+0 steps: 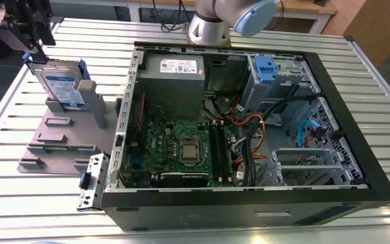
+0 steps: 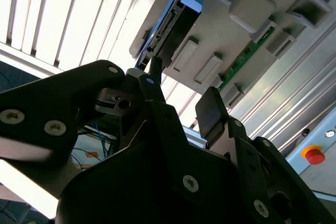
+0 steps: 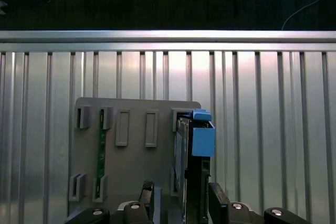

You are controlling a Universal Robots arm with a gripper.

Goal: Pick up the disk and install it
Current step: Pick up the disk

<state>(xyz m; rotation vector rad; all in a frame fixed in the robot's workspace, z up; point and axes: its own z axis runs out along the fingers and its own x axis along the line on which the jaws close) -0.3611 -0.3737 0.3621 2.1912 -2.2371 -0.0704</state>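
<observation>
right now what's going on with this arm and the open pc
A robot arm has its end effector poised over the disk, which stands on edge in a grey holder plate on the slatted table. The fingers are open on either side of the disk's top edge, not closed on it. The open computer case sits beside the plate, toward the exterior view's right, and the disk is not yet installed.

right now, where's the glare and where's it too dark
Exterior view: glare on the table in the foreground; computer case evenly lit. Second wrist view: the gripper is a dark silhouette against washed-out slats. First wrist view: a bright sheen across the slats near the rail, dark beyond; the disk is dim.
</observation>
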